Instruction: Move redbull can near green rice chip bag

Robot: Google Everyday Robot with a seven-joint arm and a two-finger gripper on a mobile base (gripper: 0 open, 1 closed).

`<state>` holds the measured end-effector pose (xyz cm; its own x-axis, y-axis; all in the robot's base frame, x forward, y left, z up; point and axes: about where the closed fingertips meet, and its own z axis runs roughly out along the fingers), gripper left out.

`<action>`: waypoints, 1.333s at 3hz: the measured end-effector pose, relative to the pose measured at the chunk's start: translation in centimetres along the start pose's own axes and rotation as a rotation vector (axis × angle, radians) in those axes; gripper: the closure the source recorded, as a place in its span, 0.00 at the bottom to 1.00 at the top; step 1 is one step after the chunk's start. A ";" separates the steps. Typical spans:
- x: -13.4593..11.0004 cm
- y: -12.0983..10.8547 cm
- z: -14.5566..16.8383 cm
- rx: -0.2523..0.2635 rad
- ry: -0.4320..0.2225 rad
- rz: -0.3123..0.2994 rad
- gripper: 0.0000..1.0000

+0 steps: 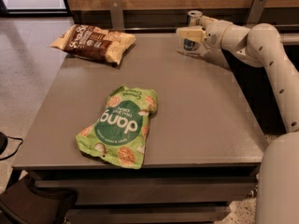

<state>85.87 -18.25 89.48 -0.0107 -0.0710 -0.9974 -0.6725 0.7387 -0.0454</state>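
The redbull can (192, 18) stands upright at the far right of the grey table (196, 111), near its back edge. My gripper (188, 35) reaches in from the right and is at the can, with its cream tip crossing the can's front at mid-height. The can's base still rests on the table. The green rice chip bag (120, 125) lies flat near the table's front, left of centre, well apart from the can and gripper.
A brown-and-cream snack bag (93, 42) lies at the table's back left corner. A wooden wall with metal brackets (117, 13) runs behind the table. My white arm (271, 59) stretches along the table's right side.
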 end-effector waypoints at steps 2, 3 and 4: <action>0.1 0.5 0.5 -0.010 0.002 0.003 0.78; 0.2 0.8 0.9 -0.015 0.003 0.004 1.00; -0.3 1.1 0.7 -0.022 -0.005 0.003 1.00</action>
<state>85.66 -16.93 89.73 -0.0097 -0.0654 -0.9978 -0.6887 0.7239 -0.0407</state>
